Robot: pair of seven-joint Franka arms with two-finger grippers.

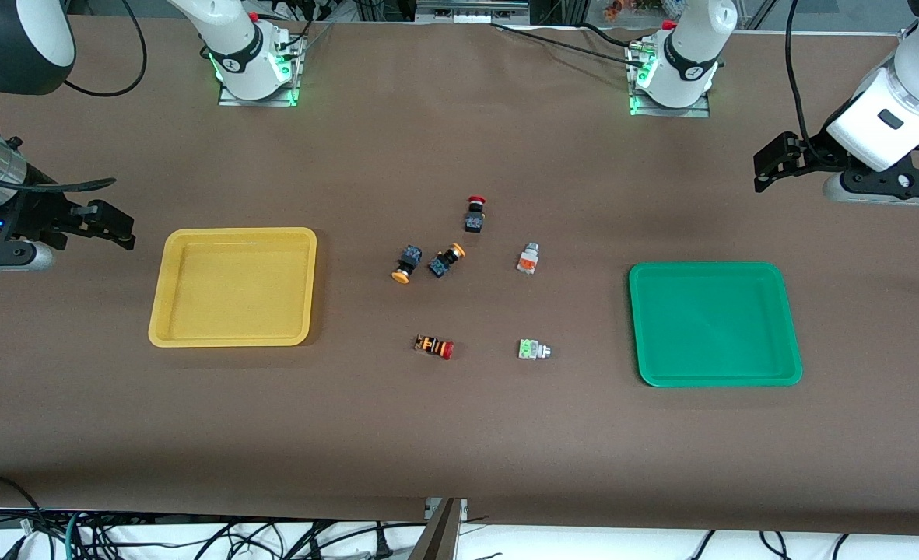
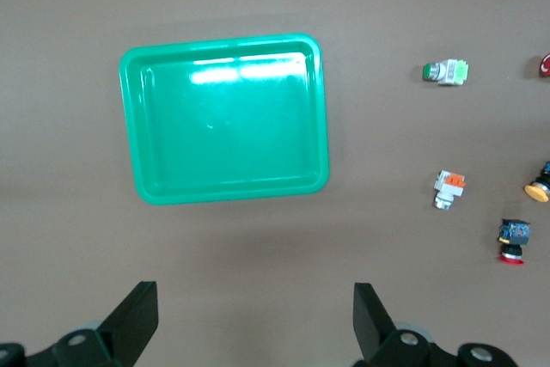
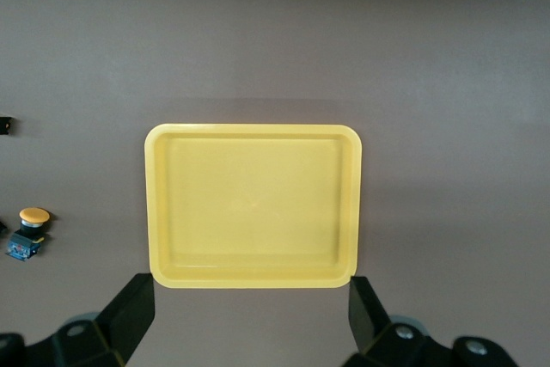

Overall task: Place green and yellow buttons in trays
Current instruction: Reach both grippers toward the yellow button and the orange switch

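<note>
You have nothing placed yet; the yellow tray (image 1: 165, 311) and green tray (image 1: 787, 327) both sit empty. All six buttons lie between the trays, among them two yellow buttons (image 1: 405, 264) (image 1: 447, 260) side by side, the orange-block button (image 1: 528, 258) nearer the green tray, the green-block button (image 1: 534, 350) nearest the camera. Your left gripper (image 2: 255, 320) hangs spread wide, holding nothing, beside the green tray; your right gripper (image 3: 251, 320), likewise wide and holding nothing, waits by the yellow tray.
</note>
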